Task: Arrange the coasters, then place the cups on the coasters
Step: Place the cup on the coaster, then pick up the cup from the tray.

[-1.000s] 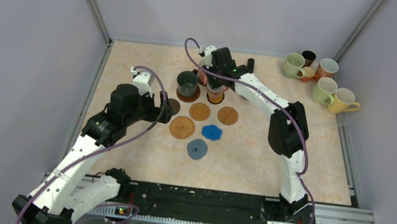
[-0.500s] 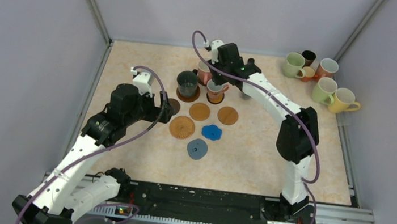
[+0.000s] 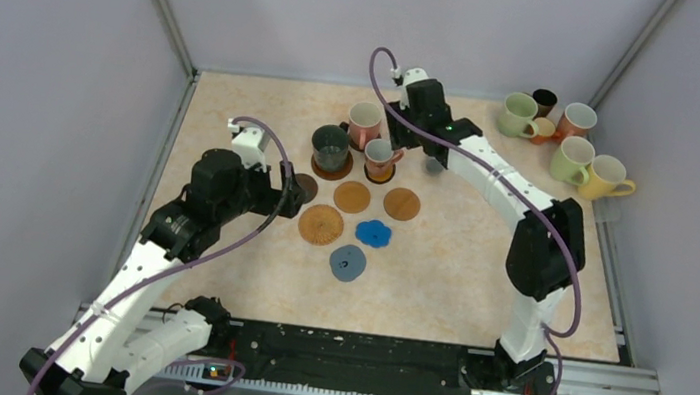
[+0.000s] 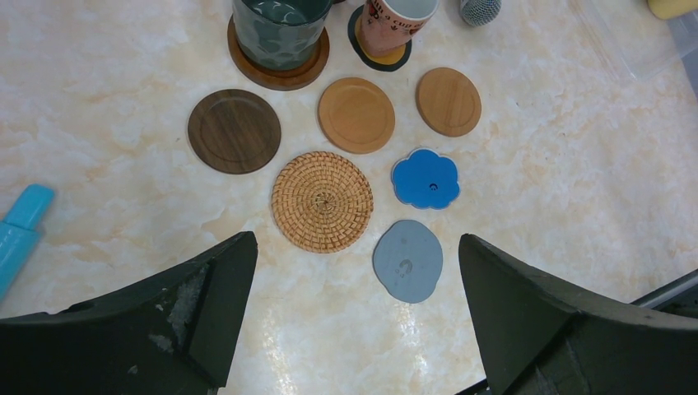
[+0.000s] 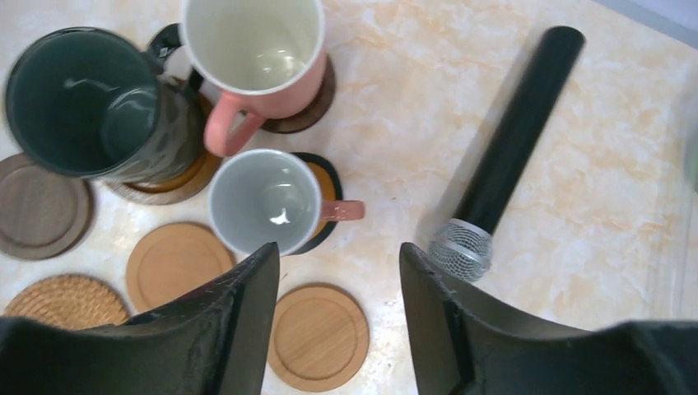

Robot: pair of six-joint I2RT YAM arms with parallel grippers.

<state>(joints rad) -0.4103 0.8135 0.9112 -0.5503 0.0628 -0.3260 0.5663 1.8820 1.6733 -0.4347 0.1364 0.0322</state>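
Three cups stand on coasters: a pink cup (image 5: 251, 45), a dark green cup (image 5: 82, 103) and a small pink-handled cup (image 5: 263, 202) on the black-and-orange coaster (image 5: 327, 193). My right gripper (image 5: 339, 251) hovers open and empty just right of the small cup. Bare coasters lie below them: dark brown (image 4: 234, 130), two tan discs (image 4: 356, 114) (image 4: 449, 100), a woven one (image 4: 322, 201), a blue flower (image 4: 425, 178) and a grey-blue one (image 4: 407, 261). My left gripper (image 4: 354, 243) hangs wide open above them. Several more cups (image 3: 570, 159) cluster at the back right.
A long black microphone with a grey mesh tip (image 5: 510, 140) lies on the table just right of the small cup. A teal object (image 4: 20, 230) shows at the left edge of the left wrist view. Grey walls close in the table on three sides.
My right gripper has opened, let go of the small cup on the black-and-orange coaster, and drawn up and to the right. The left arm has stayed put.
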